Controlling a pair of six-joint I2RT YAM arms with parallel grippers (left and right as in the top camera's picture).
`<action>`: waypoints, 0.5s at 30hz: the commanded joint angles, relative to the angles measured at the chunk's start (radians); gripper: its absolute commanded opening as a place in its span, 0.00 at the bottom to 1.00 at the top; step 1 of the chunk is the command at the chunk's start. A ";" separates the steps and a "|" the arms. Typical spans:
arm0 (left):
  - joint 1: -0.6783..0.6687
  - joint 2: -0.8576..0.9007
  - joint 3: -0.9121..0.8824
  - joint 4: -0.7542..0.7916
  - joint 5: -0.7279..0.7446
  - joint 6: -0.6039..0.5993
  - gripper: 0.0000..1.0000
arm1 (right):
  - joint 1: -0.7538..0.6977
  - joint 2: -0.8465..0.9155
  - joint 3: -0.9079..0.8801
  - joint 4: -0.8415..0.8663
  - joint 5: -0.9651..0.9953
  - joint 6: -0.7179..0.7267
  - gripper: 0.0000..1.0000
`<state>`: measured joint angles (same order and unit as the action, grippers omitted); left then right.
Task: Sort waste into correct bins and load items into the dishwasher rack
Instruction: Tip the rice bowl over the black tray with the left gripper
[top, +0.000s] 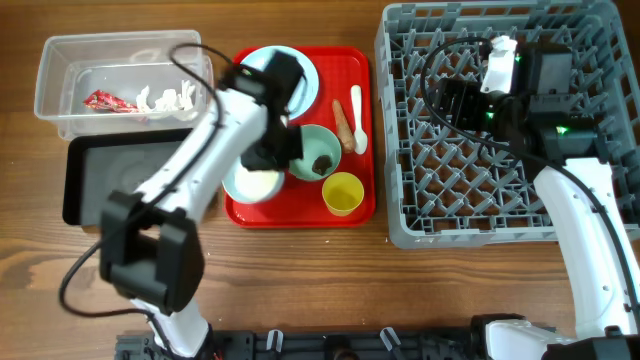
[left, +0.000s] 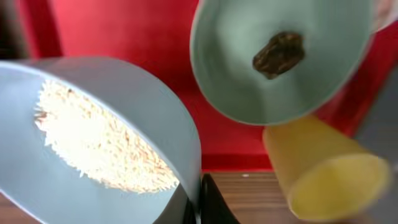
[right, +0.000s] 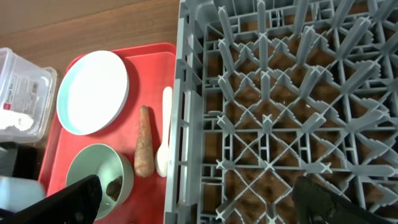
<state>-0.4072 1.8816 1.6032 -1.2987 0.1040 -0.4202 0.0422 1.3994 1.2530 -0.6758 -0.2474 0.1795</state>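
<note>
The light blue bowl (left: 143, 106) is being pinched at its rim by the left gripper (left: 198, 205), with the pale green bowl (left: 280, 81) at two o'clock; the right gripper (right: 202, 199) is being held spread wide above the dishwasher rack (right: 280, 93).

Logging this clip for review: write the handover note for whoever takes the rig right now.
Left pincer at the rim of the light blue bowl, grip unclear. Right pincer open over the dishwasher rack, no dishes seen in it.
Done: red wrapper and tissue in the clear tub.
To do: rice in that bowl, brown lump in the green bowl, carrot stick; then plate, bowls, yellow cup, spoon, all on the red tray.
</note>
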 joint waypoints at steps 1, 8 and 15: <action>0.159 -0.100 0.048 -0.042 0.101 0.072 0.04 | 0.000 0.005 0.016 0.003 -0.017 0.007 1.00; 0.560 -0.101 0.014 -0.060 0.345 0.330 0.04 | 0.000 0.005 0.016 0.005 -0.017 0.007 1.00; 0.978 -0.097 -0.235 0.166 0.848 0.557 0.04 | 0.000 0.005 0.016 0.024 -0.017 0.008 1.00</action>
<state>0.4637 1.7912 1.4555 -1.1831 0.6914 0.0399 0.0422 1.3994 1.2530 -0.6575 -0.2474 0.1795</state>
